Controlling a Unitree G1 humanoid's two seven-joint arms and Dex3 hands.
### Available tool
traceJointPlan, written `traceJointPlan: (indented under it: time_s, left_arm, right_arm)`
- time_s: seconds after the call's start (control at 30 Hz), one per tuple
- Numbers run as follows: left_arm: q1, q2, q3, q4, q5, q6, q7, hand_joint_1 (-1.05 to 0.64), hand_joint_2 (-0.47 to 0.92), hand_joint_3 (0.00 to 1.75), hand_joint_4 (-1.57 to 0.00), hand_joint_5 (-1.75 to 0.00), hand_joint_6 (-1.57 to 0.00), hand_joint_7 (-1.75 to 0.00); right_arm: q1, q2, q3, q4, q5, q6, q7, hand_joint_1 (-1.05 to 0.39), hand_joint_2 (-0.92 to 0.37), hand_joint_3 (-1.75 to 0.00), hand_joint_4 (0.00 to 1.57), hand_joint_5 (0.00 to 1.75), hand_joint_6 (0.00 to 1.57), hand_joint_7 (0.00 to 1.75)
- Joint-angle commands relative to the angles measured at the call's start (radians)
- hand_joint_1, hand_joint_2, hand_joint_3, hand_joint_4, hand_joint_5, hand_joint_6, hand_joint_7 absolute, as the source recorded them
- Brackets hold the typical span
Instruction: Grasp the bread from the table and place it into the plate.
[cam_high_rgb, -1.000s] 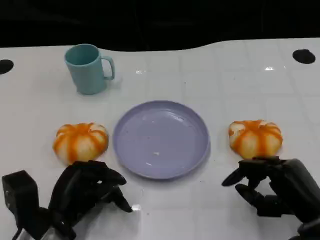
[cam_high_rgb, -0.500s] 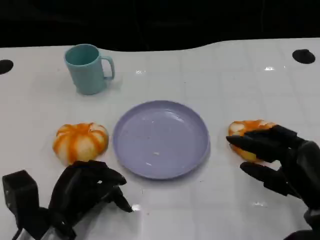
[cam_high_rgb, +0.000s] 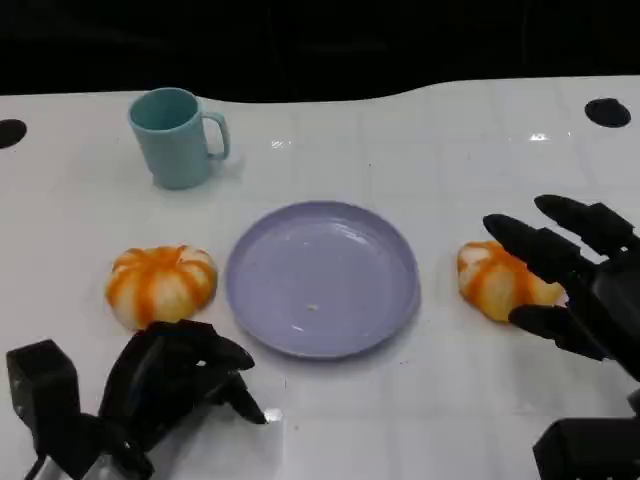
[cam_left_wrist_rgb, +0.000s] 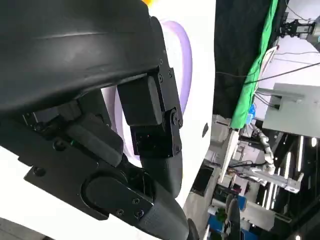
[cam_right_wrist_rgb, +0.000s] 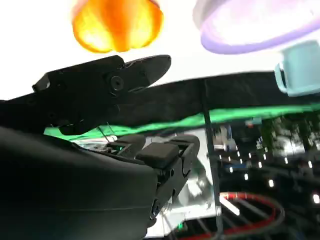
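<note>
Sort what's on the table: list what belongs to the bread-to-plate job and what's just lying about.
Job:
right bread, under the spread fingers of the right hand
left bread
purple plate
left hand

Lying about:
teal mug

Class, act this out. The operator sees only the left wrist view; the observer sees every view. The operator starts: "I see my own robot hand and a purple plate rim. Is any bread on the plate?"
Observer: No, the plate holds no bread.
Operator: Where is the right robot hand?
Observer: The right robot hand is open, its fingers spread over the bread to the right of the plate. It has not gripped it yet.
Operator: Anything else on the table?
Observer: A teal cup stands upright at the far left, beyond a second bread.
</note>
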Motion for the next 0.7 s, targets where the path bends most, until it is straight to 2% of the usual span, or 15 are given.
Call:
traceJointPlan:
  time_s: [0.03, 0.3, 0.53, 0.7]
  left_arm:
    - [-0.01, 0.012, 0.002, 0.011, 0.007, -0.008, 0.009, -1.05, 0.75, 0.0, -1.57, -0.57, -1.57, -0.17]
    - [-0.012, 0.012, 0.001, 0.014, 0.011, -0.01, 0.012, -1.05, 0.75, 0.0, -1.57, -0.58, -1.57, -0.18]
    - [-0.01, 0.012, 0.004, 0.012, 0.007, -0.004, 0.01, -1.05, 0.75, 0.0, -1.57, -0.58, -1.57, -0.18]
    - [-0.01, 0.012, 0.006, 0.013, 0.003, -0.004, 0.005, -1.05, 0.74, 0.0, -1.57, -0.58, -1.57, -0.18]
  right_arm:
    - [0.012, -0.022, 0.015, -0.06, -0.006, 0.099, 0.119, -0.53, -0.86, 0.0, 0.01, 0.32, 0.23, 0.0]
    - [-0.037, -0.012, 0.067, -0.038, -0.011, 0.17, 0.2, -0.58, -0.83, 0.0, 0.0, 0.31, 0.2, 0.0]
    - [-0.136, 0.012, 0.128, 0.107, -0.019, 0.206, 0.199, -0.57, -0.84, 0.0, 0.0, 0.29, 0.18, 0.0]
    - [-0.229, 0.039, 0.18, 0.274, -0.043, 0.217, 0.14, -0.56, -0.84, 0.0, 0.01, 0.31, 0.2, 0.01]
